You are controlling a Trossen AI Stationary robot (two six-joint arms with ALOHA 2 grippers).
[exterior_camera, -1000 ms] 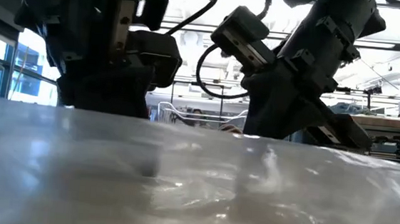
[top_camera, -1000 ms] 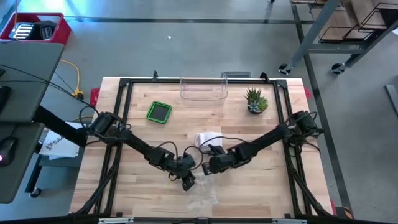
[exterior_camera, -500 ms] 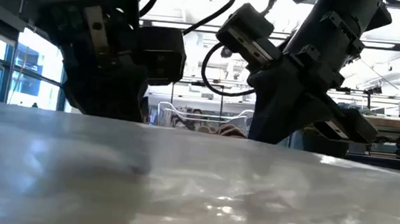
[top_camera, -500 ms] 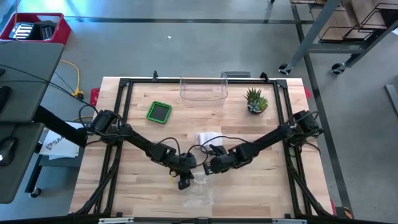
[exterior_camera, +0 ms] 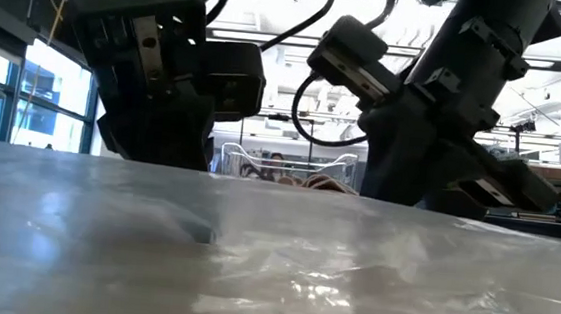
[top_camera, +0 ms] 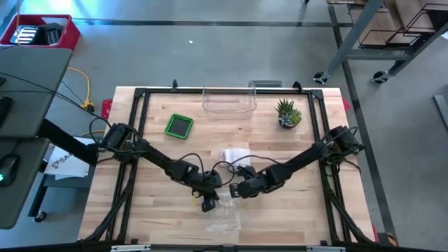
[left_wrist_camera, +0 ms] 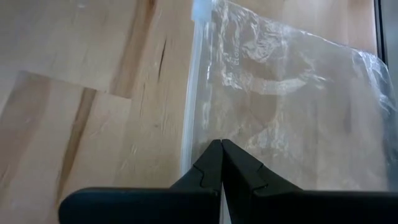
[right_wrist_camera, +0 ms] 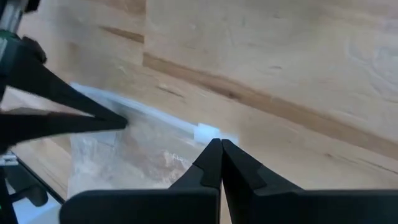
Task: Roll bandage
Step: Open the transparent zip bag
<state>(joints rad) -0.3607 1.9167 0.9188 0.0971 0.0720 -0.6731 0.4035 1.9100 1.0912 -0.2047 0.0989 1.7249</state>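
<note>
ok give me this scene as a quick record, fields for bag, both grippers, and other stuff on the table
bag: clear plastic zip bag flat on the wooden table, near its front middle
left gripper: shut, at the bag's zipper edge
right gripper: shut, at the bag's slider end
other items: green square container, clear bin, small potted plant
bandage: not clearly visible

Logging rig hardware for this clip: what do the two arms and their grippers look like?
Both arms are dark, near-black and jointed, with loose black cables looping along them. The left gripper and right gripper each end in two matte black fingers tapering to a pointed tip. In the low view the left gripper's boxy body shows a grey metal plate with screws, and the right gripper's body carries a blocky housing with a cable.
</note>
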